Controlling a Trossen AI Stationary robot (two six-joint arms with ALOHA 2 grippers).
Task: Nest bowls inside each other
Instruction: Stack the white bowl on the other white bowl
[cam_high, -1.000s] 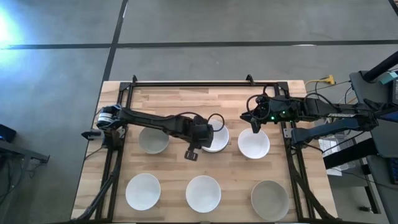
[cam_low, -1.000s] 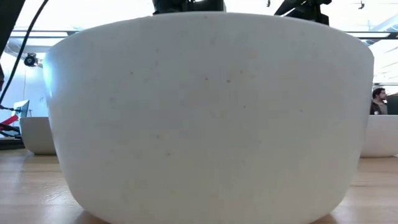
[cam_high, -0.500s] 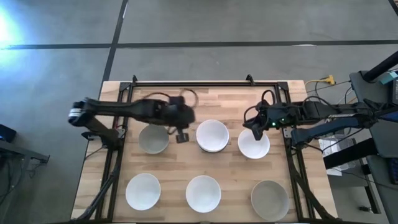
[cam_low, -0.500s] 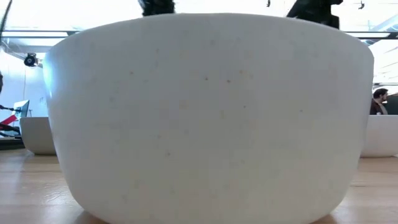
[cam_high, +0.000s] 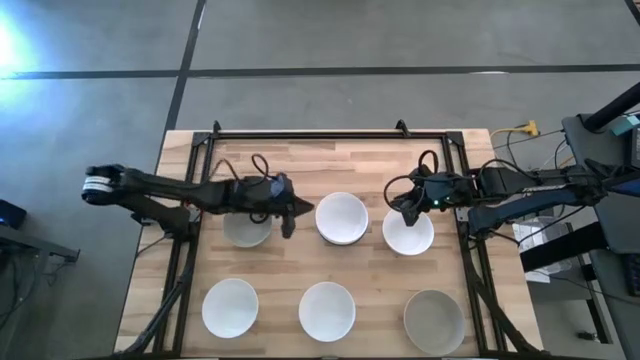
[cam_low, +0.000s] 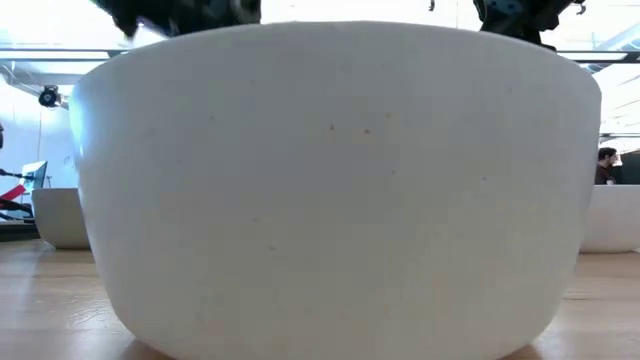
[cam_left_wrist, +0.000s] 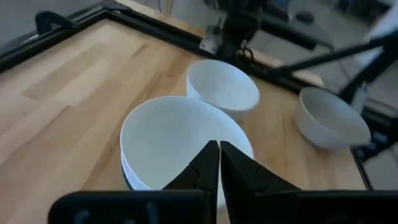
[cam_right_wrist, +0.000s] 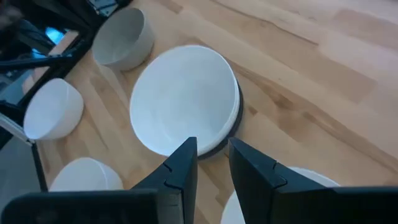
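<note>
My left gripper (cam_high: 293, 213) is shut and empty, hanging between a grey-beige bowl (cam_high: 245, 229) at the far left and the middle stack (cam_high: 342, 217). In that stack a white bowl (cam_right_wrist: 186, 99) sits inside a dark bowl (cam_right_wrist: 236, 119). My right gripper (cam_high: 405, 211) is open and empty. It hovers over the left rim of the far-right white bowl (cam_high: 410, 234), fingers slanting down toward the stack. In the left wrist view the shut fingertips (cam_left_wrist: 219, 149) point at the stack (cam_left_wrist: 174, 137).
Three single bowls stand along the near edge: white (cam_high: 230, 307), white (cam_high: 327, 310) and grey-beige (cam_high: 433, 320). The near middle one (cam_low: 330, 180) fills the low view. A black frame (cam_high: 330, 134) runs round the table. A person (cam_low: 606, 163) sits far behind.
My left gripper has drawn back from the middle stack's left rim toward the table's left edge, rolling and tipping up from pointing down to nearly level, and has stayed shut. The stack's top bowl now shows whole. My right gripper has sunk slightly over its bowl.
</note>
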